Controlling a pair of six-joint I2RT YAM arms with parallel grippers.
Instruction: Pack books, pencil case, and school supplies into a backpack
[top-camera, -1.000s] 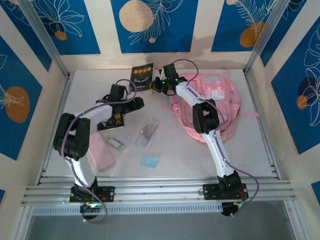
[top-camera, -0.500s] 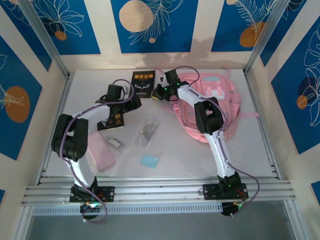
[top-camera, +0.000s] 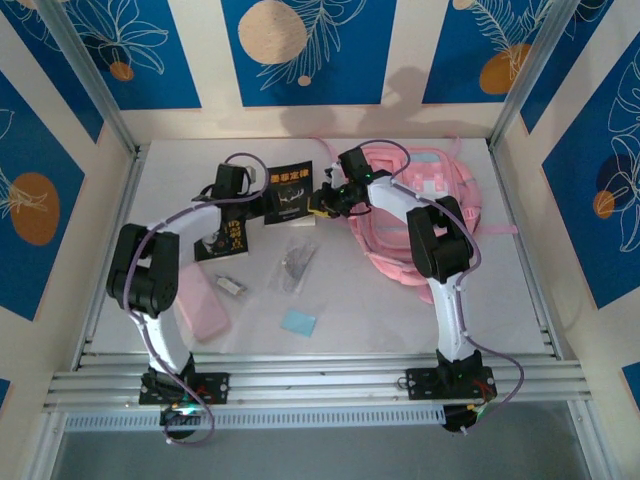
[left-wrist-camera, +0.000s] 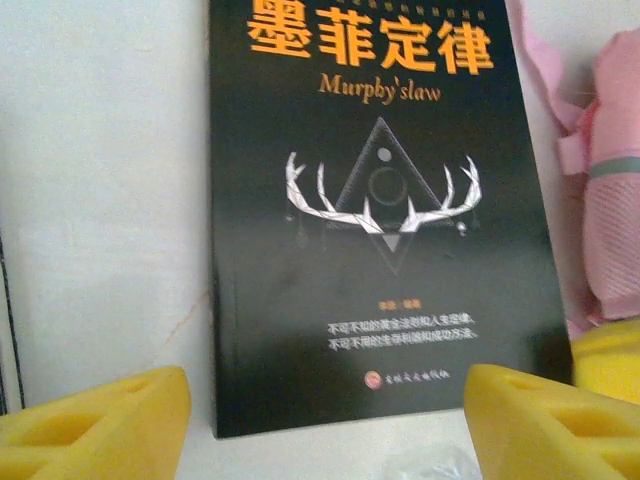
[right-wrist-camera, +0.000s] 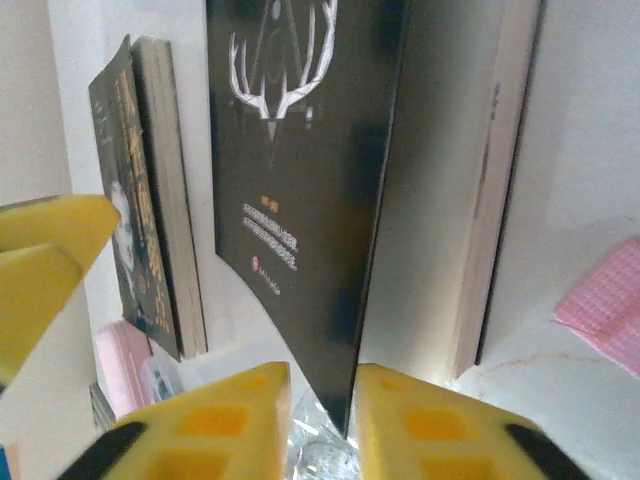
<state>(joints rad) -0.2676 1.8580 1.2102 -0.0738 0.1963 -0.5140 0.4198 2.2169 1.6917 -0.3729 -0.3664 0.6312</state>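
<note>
- My left end effector (left-wrist-camera: 325, 420) is wide apart, facing the book (left-wrist-camera: 380, 200) lying on the desk (left-wrist-camera: 100, 200).
- Right end effector (right-wrist-camera: 322, 410): slightly apart, straddling its lifted cover (right-wrist-camera: 300, 200).
- Backpack (top-camera: 432, 165) just beside; contents hidden.

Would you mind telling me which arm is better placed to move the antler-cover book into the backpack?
Probably the right. The right gripper straddles the lifted front cover of the antler-cover book, and the backpack lies beside that arm. The left gripper hangs open, short of the book's edge.
</note>
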